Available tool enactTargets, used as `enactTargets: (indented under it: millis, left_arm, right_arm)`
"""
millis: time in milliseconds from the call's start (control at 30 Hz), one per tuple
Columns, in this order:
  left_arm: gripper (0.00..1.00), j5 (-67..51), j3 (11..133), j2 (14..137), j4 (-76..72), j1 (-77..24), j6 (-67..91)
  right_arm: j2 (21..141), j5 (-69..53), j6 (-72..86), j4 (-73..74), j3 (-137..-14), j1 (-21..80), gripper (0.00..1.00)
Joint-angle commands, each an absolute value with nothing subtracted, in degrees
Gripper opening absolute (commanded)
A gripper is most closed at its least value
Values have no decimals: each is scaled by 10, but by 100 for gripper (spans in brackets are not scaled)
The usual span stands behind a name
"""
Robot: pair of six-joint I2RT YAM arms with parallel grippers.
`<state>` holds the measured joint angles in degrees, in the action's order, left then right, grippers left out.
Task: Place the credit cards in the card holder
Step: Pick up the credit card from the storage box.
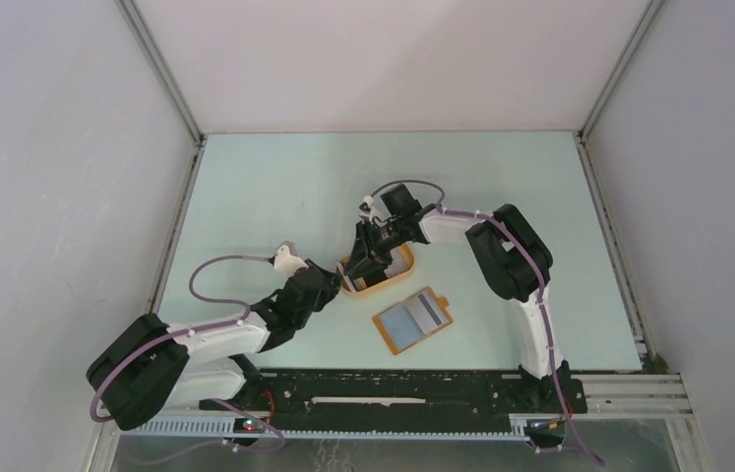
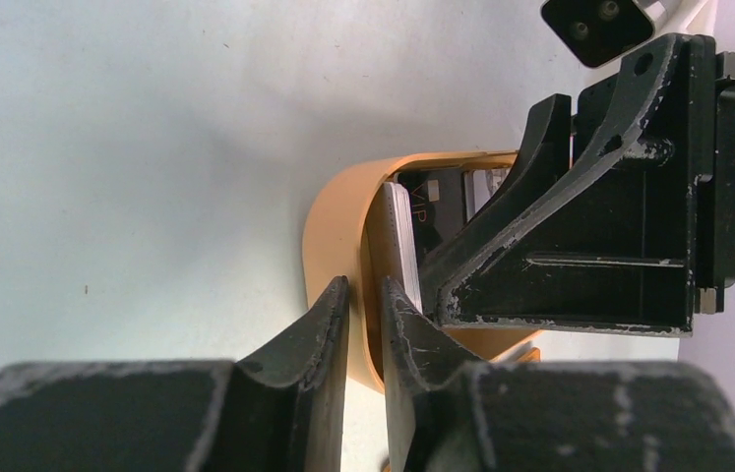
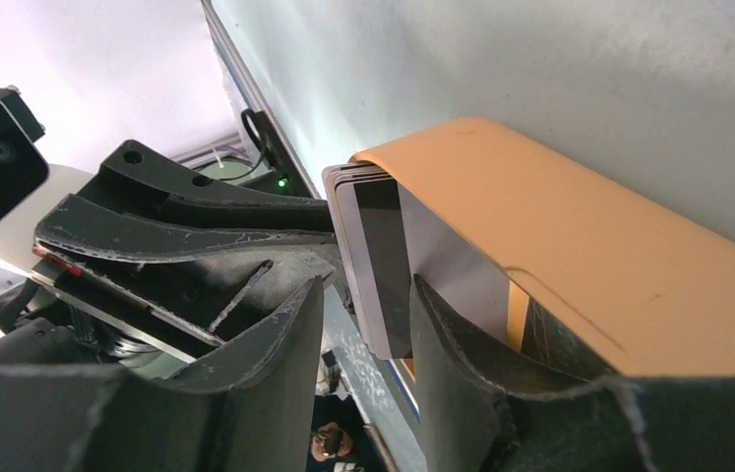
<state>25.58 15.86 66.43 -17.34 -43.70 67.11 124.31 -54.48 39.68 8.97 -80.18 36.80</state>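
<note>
A stack of credit cards [image 3: 375, 246], pale with one black stripe, stands on edge inside the orange oval tray [image 3: 560, 236]. My right gripper [image 3: 367, 285] is open around this stack, which rests against one finger with a gap to the other. My left gripper [image 2: 365, 285] is shut on the tray's wall [image 2: 334, 226], one finger outside and one inside. The cards also show in the left wrist view [image 2: 402, 231]. In the top view both grippers, left [image 1: 336, 280] and right [image 1: 363, 264], meet at the tray [image 1: 404, 264]. The orange-brown card holder [image 1: 442, 302] lies open nearby with a greyish card [image 1: 410, 320] on it.
The pale green table [image 1: 275, 197] is walled by white panels with metal rails at the left and right. The card holder lies just in front and to the right of the tray, near the middle of the table's front edge.
</note>
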Motion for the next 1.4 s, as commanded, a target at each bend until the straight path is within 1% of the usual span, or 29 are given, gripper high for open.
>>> enactTargets:
  millis: [0,267,433,533,800,967,1000,1367]
  left_arm:
    - [22,257,161,673,-199,-437,677]
    - [23,225,184,715,-213,-432,652]
    - [25,212,190,732,-222,-427,643]
    - [28,206,194,739,-222,-425,639]
    - [43,189,204,750,-226,-422,628]
    - [49,181,205,755,-230,-421,625]
    - [49,179,206,757,-231,-420,624]
    - [53,149,225,786,-246,-416,612]
  right_arm:
    - [1238,-505,332,145,-823,372,49]
    - [1244,-484,254,210,-857,372,53]
    - [1244,-499,235,226,-863,366,56]
    - [1243,-514,233,226,-864,363,58]
    - [1240,-532,237,226,-866,360,61]
    - [1233,-537,242,226,-863,355,63]
    - [1231,-535,243,225,-862,353,64]
    - [1222,-493,238,239,-858,336,65]
